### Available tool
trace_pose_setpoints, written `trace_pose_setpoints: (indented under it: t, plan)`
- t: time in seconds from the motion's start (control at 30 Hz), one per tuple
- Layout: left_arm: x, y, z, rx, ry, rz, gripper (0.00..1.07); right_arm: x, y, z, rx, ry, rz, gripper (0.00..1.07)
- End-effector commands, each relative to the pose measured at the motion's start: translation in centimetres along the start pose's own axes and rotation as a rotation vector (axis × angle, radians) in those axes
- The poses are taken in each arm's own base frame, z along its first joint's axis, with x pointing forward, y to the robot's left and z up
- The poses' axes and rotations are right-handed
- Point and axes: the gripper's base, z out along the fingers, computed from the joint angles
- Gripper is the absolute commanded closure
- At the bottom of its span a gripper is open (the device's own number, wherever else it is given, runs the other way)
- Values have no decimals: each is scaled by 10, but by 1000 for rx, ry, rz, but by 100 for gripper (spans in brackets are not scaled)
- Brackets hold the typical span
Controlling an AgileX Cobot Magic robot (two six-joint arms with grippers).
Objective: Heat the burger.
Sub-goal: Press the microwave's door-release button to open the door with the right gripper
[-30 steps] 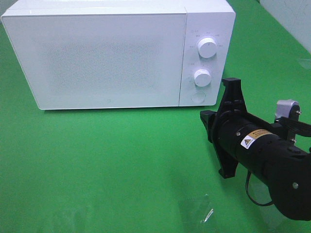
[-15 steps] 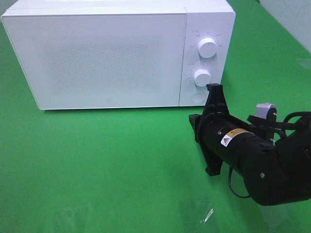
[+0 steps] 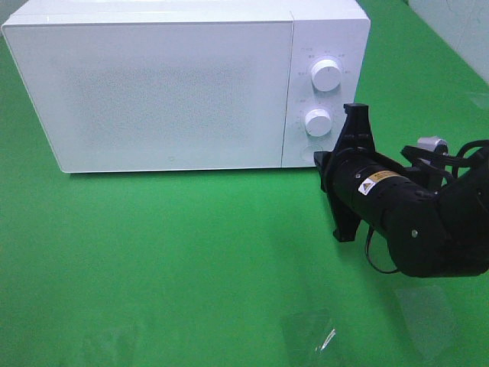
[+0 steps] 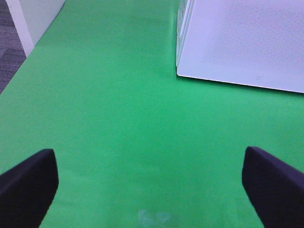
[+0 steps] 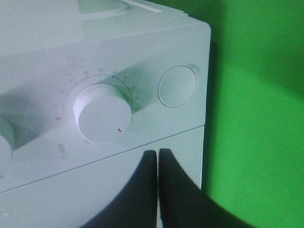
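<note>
Nearest my high camera, the green table cover [image 3: 191,252] carries a glossy clear patch [image 3: 309,332]; I cannot tell what it is. My left gripper [image 4: 149,161] hangs over bare green with its fingers wide apart, holding nothing, the oven's corner well ahead of it. Further in, my right gripper [image 5: 157,153] has its fingers pressed together on nothing. Their tips sit before the edge of the closed door [image 5: 95,190], just beside the control panel seam and near the lower round knob [image 5: 102,112]. I cannot tell if they touch. That arm partly hides the round push button [image 5: 177,86] from above. Behind stands the boxy white microwave oven [image 3: 153,84]. The burger shows in none of my views.
</note>
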Motion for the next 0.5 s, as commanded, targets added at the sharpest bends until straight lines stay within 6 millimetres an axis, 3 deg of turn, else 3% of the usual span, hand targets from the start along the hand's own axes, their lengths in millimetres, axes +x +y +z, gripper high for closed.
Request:
trace_pose_setpoints:
  t: [0.03, 0.5]
  plan:
    - [0, -1, -2, 5, -32, -3, 6, -4, 0, 8, 6, 5, -22, 107]
    - [0, -1, -2, 5, -32, -3, 6, 4, -14, 30, 36, 20, -18, 107]
